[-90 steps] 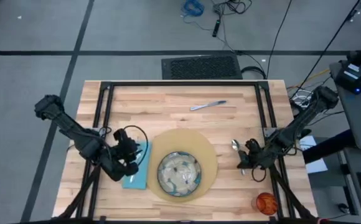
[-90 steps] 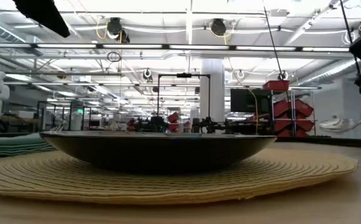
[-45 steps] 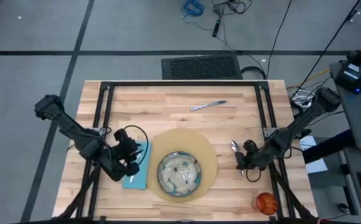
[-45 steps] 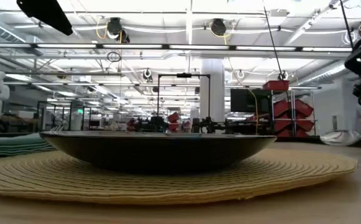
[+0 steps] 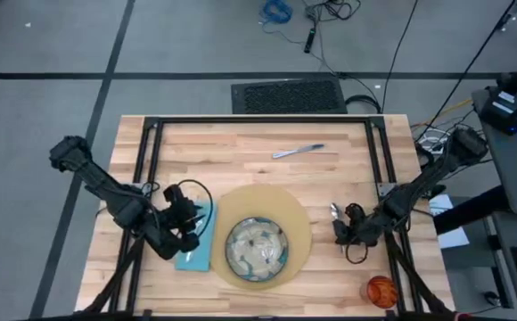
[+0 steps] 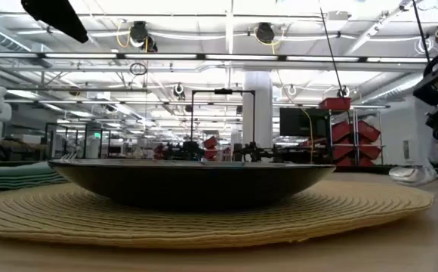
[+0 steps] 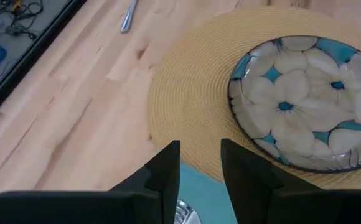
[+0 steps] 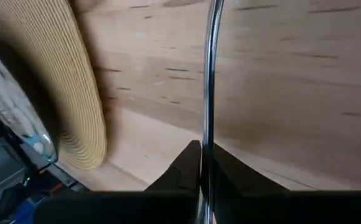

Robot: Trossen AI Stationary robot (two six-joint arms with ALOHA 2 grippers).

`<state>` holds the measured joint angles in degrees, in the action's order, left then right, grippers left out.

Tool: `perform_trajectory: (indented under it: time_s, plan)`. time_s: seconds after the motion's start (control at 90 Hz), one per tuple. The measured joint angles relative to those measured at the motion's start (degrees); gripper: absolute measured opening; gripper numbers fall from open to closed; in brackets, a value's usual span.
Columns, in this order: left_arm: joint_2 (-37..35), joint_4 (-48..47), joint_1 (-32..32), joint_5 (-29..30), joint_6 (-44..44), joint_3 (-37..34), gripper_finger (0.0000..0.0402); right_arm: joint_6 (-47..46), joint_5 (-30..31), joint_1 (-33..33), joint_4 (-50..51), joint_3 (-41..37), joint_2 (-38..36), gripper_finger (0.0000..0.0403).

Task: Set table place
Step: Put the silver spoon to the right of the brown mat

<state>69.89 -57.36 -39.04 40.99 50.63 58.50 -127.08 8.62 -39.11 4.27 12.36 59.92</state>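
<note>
No brand, label or legible writing is seen on any item. The right gripper (image 5: 340, 230) is held low over the light wooden butcher-block table (image 5: 241, 152), just beside the right rim of the round tan woven placemat (image 5: 296, 218); its arm is stretched in from the right edge; its fingers are closed narrowly on the handle of a silver spoon (image 8: 208, 74), whose bowl (image 6: 411, 175) is seen just above the tabletop in the low view. The left gripper (image 5: 192, 223) is positioned over the teal cloth napkin (image 5: 194, 256), which lies against the placemat's left rim; its fingers (image 7: 165, 171) stand a narrow gap apart, nothing being held between them. The round dish with a white-and-teal flower pattern (image 7: 305, 99) rests on the placemat, toward the near edge. A silver knife (image 5: 298, 151) lies near the far edge; a small orange cup (image 5: 381, 290) stands at the near right corner.
</note>
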Motion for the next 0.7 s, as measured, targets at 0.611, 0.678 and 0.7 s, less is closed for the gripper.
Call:
perform_trajectory:
  time_s: [0.611,0.678,0.7]
  plan:
    - [0.0,0.0,-0.01,-0.26,-0.37,0.04,0.01,0.7,-4.53,-2.21,-0.46,0.18,0.06,0.015]
    - [0.0,-0.02,-0.01,-0.27,-0.47,0.04,0.01,1.56,-5.43,-2.21,0.26,0.68,0.09,0.0151]
    - [0.0,-0.04,-0.01,-0.28,-0.49,0.04,0.01,2.12,-5.48,-2.22,0.82,1.04,0.12,0.0151]
